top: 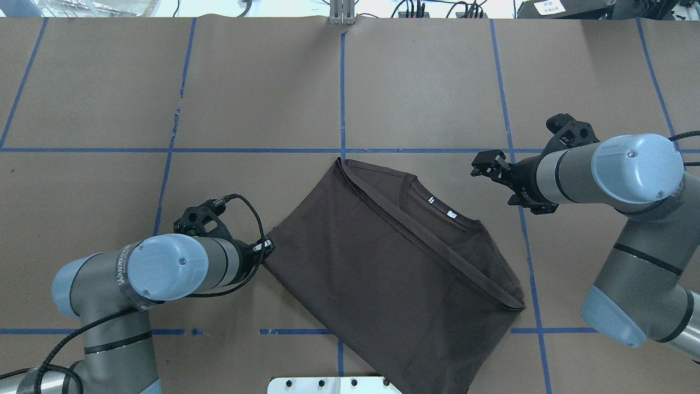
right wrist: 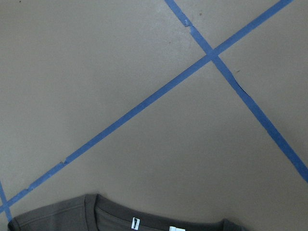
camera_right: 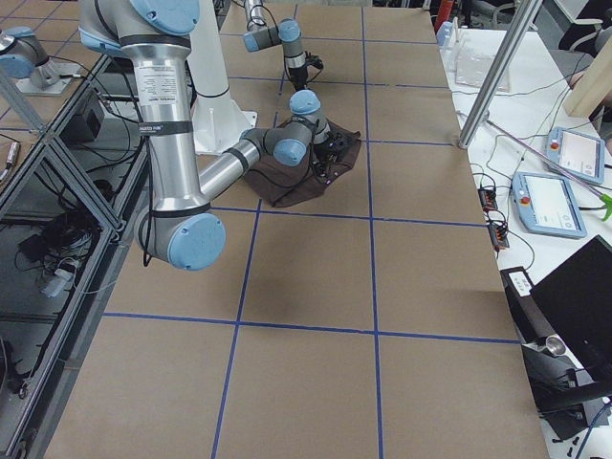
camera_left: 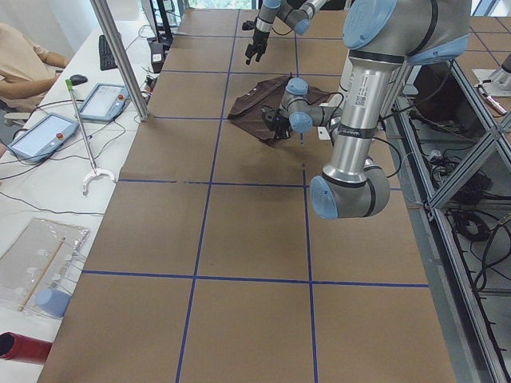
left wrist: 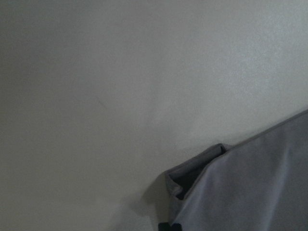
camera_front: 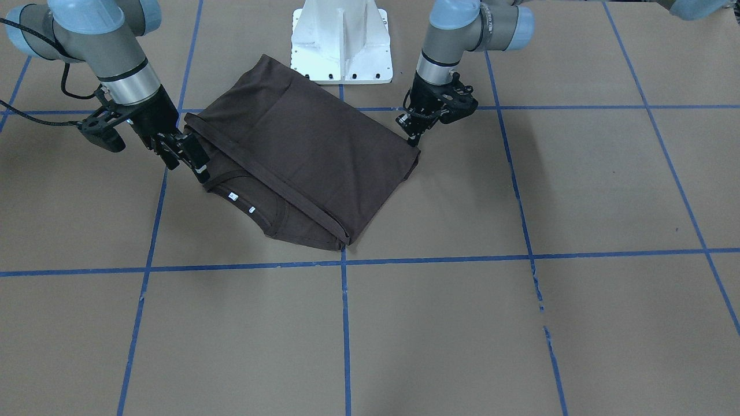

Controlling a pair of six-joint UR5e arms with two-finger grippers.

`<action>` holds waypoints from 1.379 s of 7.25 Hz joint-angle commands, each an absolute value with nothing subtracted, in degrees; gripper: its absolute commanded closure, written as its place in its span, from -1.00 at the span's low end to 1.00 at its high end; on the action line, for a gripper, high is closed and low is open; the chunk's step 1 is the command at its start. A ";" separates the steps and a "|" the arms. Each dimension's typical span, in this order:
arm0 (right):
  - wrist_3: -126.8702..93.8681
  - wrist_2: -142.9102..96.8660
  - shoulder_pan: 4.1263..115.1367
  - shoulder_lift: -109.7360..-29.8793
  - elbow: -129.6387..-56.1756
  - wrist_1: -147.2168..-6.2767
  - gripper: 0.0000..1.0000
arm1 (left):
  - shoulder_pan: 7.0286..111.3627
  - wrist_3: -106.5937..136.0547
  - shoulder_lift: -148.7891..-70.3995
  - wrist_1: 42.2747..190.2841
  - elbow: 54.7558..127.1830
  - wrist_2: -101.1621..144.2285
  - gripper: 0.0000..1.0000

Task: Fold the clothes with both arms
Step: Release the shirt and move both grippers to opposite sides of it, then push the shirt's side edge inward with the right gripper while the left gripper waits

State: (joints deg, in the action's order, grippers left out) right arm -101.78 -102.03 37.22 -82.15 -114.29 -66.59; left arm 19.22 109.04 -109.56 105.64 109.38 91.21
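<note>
1. T-shirt [camera_front: 312, 156], dark brown, lies folded flat on the tabletop [camera_front: 462, 323] between the two pincers. Its hem edge runs across the body just short of the collar.
2. Right pincer [camera_front: 184, 155] hangs at the collar side of the shirt, jaws parted and holding nothing. The white neck labels [camera_front: 233, 196] lie just beyond its tips.
3. Left pincer [camera_front: 411, 132] points down close to the opposite folded corner. Its jaws are together.
</note>
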 commanded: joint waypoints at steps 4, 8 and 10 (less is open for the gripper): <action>-102.57 -102.22 37.00 -78.76 -114.26 -65.83 -1.00 | 38.80 90.81 -123.78 111.66 88.77 91.76 1.00; -102.39 -102.04 34.81 -71.40 -110.25 -66.71 -1.00 | 45.44 88.69 -140.10 128.67 59.93 93.16 0.23; -101.78 -102.13 34.45 -60.01 -100.95 -75.00 -1.00 | 46.22 88.94 -129.26 129.72 76.89 103.30 0.06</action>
